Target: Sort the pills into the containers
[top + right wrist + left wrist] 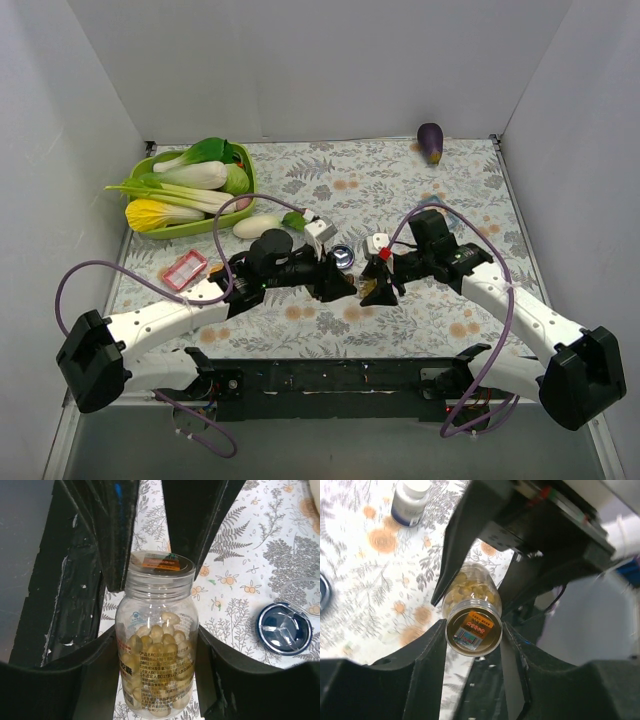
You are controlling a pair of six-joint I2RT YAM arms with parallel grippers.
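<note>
The pill bottle (157,645), clear and mostly full of pale pills, is held between the two pincers. The right pincer (156,630) is clenched on its body from both sides. The left pincer (473,627) is pressed onto its orange-labelled cap (161,562). A round silver tin (342,256) sits on the table (400,190) just past the pincer tips, on the far side. A pink tray (185,268) lies well behind the left pincer, beside its arm.

Glossy clear plastic bottle (157,645), matt printed cloth table cover (250,555).
</note>
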